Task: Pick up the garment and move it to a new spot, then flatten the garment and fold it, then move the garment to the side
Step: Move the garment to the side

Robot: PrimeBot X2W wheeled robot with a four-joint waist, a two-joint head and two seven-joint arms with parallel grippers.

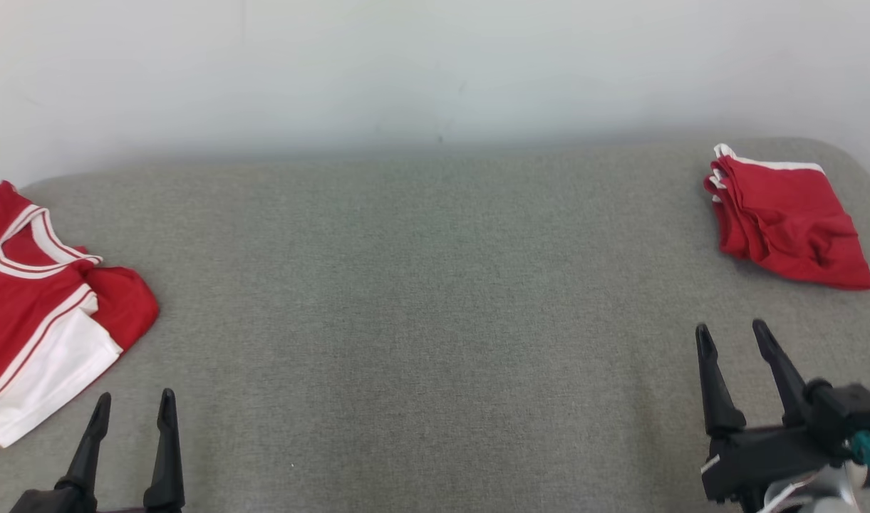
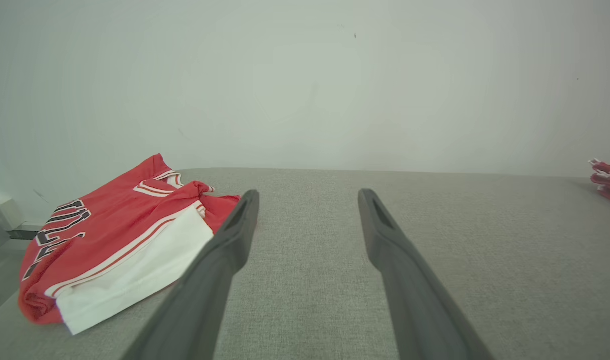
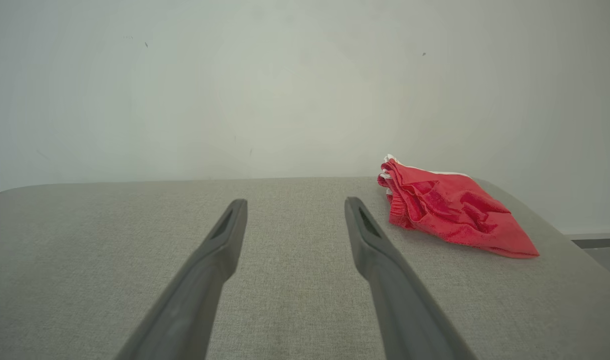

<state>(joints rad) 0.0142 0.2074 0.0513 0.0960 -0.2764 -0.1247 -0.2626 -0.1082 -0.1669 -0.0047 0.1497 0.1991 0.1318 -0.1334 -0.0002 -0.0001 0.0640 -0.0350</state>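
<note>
Two garments and two claws on a bench covered in grey woven fabric [image 1: 435, 320].

**Garments (two).** A red short-sleeved jersey with white trim at the collar and a broad white panel [image 1: 35, 306] lies at the left edge of the bench, partly folded over itself. In the left wrist view the jersey [image 2: 110, 240] shows black lettering outlined in white on its red part. A bunched pair of red shorts with a white edge [image 1: 784, 221] lies at the far right corner, well apart from the jersey. In the right wrist view the shorts [image 3: 449, 210] sit just right of the fingers and farther off, and the left wrist view catches them at its right edge [image 2: 607, 180].

**Claws (two).** The left claw [image 1: 135, 397] stands at the near left, beside the jersey's white panel but not touching it. Its two dark fingers are spread wide with nothing between them [image 2: 308, 195]. The right claw [image 1: 732, 328] stands at the near right, nearer than the shorts and clear of them. Its fingers are likewise parted and hold nothing [image 3: 296, 201].

**Setting.** The middle of the bench is bare fabric. A plain pale wall [image 1: 435, 64] rises directly behind its far edge.
</note>
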